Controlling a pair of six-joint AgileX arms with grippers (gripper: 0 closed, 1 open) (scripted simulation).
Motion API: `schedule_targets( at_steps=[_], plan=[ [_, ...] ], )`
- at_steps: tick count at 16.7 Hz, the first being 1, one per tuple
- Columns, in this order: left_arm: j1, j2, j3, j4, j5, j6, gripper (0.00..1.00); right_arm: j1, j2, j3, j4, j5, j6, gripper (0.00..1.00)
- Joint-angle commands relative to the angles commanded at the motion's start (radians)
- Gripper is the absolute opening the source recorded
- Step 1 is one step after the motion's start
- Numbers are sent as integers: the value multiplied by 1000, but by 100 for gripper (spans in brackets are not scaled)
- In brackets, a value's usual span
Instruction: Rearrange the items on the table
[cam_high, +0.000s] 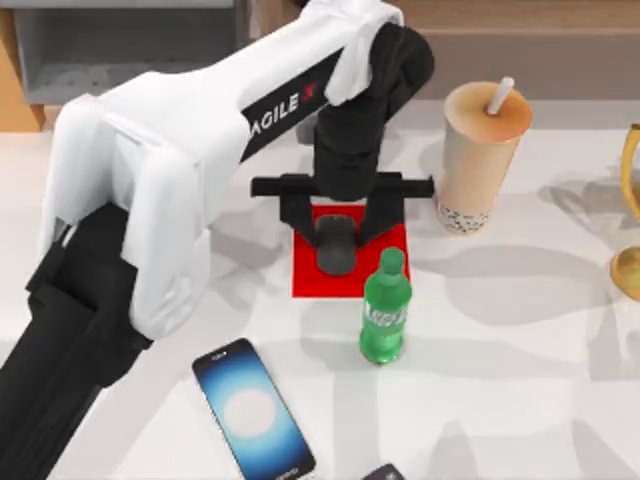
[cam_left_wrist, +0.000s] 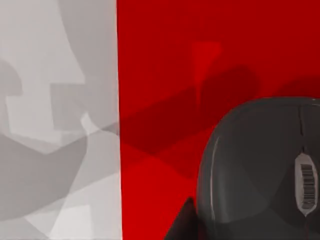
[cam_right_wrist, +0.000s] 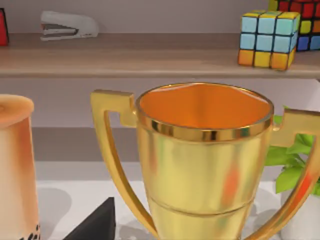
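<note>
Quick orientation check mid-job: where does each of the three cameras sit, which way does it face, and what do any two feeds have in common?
Top view: above the table, looking down; the left arm reaches to the red mat, left gripper straddling the computer mouse.
Left wrist view: on the left wrist, facing down close at the mouse on the mat; a dark fingertip shows.
Right wrist view: on the right wrist, facing a gold trophy and shelf.
Shared: top and left wrist show mouse and mat; top and right wrist show the bubble-tea cup.
</note>
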Motion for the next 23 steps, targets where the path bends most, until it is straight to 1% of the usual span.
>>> schedule_targets(
  at_steps=[4, 8, 21, 22, 23],
  plan=[
    [-15, -16, 1, 53, 7, -4, 0, 0, 0, 0, 0, 0, 0, 100],
    [-15, -16, 1, 56, 8, -4, 0, 0, 0, 0, 0, 0, 0, 100],
    [-15, -16, 1, 56, 8, -4, 98, 0, 0, 0, 0, 0, 0, 100],
    [-15, -16, 1, 56, 8, -4, 100, 0, 0, 0, 0, 0, 0, 100],
    [-15, -16, 1, 56, 8, -4, 100, 0, 0, 0, 0, 0, 0, 100]
  ],
)
